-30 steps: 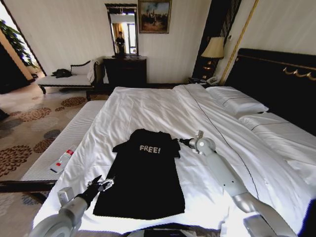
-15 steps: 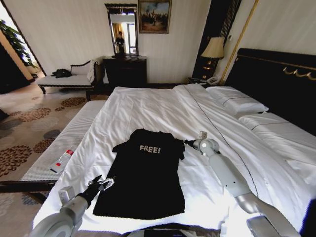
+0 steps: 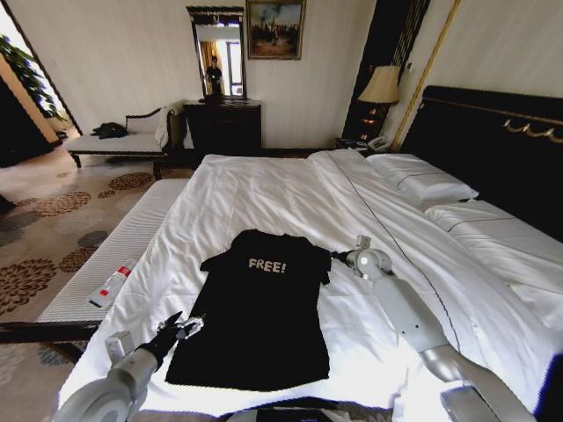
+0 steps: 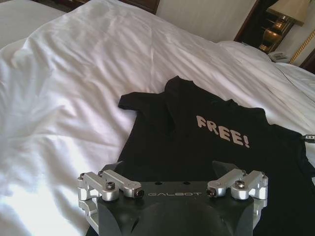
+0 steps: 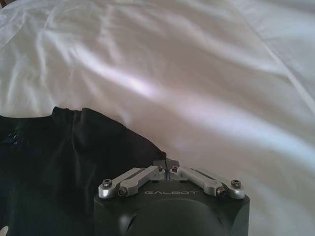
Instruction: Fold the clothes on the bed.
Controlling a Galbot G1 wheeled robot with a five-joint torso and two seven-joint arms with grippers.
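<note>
We see the T-shirt (image 3: 259, 308) flat at lower centre on the bed (image 3: 290, 193). The right pincer (image 3: 335, 256), pressed together, pinches its right sleeve edge. The left pincer (image 3: 187, 327), spread, sits at its lower-left hem.

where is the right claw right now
In the head view the right claw sits at the black T-shirt's right sleeve, on the white bed; its wrist view shows it pinched shut on the sleeve edge.
</note>
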